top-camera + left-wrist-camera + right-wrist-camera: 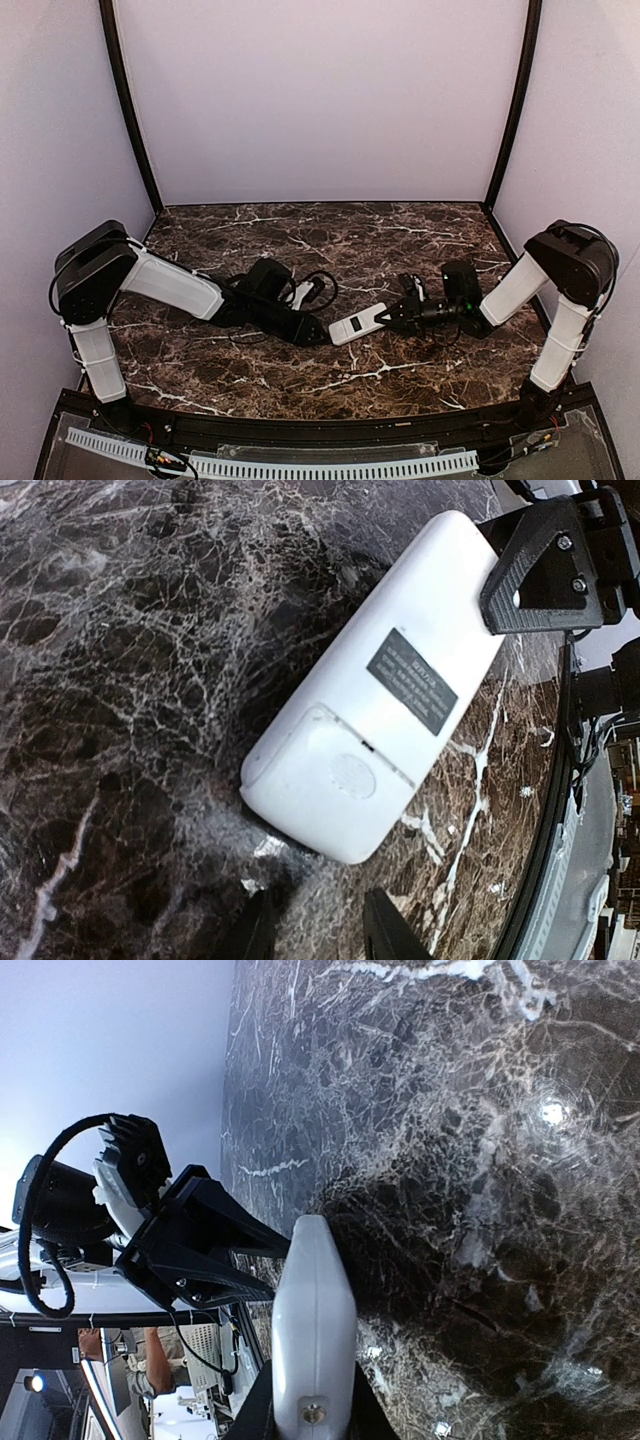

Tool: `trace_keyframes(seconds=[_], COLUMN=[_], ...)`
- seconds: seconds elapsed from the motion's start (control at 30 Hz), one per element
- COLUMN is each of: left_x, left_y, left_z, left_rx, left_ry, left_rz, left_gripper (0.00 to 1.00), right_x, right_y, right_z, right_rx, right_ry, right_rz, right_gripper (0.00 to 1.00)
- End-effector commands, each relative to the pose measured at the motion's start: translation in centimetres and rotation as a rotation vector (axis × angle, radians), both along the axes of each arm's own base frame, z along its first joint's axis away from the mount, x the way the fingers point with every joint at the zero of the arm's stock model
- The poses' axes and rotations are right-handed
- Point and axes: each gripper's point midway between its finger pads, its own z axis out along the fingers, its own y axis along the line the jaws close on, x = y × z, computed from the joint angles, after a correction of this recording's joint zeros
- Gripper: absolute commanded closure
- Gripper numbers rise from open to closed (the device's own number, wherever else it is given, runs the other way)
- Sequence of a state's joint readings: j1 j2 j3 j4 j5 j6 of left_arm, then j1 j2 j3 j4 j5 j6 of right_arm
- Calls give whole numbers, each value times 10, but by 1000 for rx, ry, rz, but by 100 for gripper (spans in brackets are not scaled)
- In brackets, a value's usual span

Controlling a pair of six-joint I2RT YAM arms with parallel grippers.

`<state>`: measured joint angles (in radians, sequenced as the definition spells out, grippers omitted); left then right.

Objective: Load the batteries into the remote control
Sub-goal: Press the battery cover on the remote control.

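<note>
The remote control (358, 326) is being squeezed at one end by the right gripper (388, 318); the left gripper (318, 935) is hovering nearby, fingers apart.

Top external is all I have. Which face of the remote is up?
Observer: The remote control has its white back up; the left wrist view shows a grey label on it.
Operator: Battery cover on or off?
Observer: On. The cover looks seated, with only its seam showing.
Operator: Left claw touching it?
Observer: It seems not. The left claw is open, its fingertips apparently just short of the remote's end.
</note>
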<state>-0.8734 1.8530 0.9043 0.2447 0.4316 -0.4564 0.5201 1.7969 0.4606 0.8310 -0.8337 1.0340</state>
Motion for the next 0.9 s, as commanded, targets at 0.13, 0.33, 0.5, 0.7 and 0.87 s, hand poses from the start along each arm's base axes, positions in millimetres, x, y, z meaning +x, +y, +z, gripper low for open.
trace_keyframes(seconds=[0.13,0.33,0.5,0.7,0.87], left_x=[-1,1,1,-1,-2], left_y=[-11,-14,-16,-19,-23], left_z=[-3,-11,-16,-20,-21], left_rx=[-3,14,24,29,28], left_ry=[56,79,97,114,122], left_rz=[-10,-11,-16,-28,-45], left_gripper=[71,74,78,83,86], right_x=[-3,-4,-5,-5,-7], right_y=[1,2,2,5,9], right_z=[-11,-11,-11,-11,-11], right_rx=[-47,-48,-47,-46,-45], right_ry=[25,24,21,18,17], right_rz=[-11,-6,-2,6,22], right_gripper=[100,100,100,100,100])
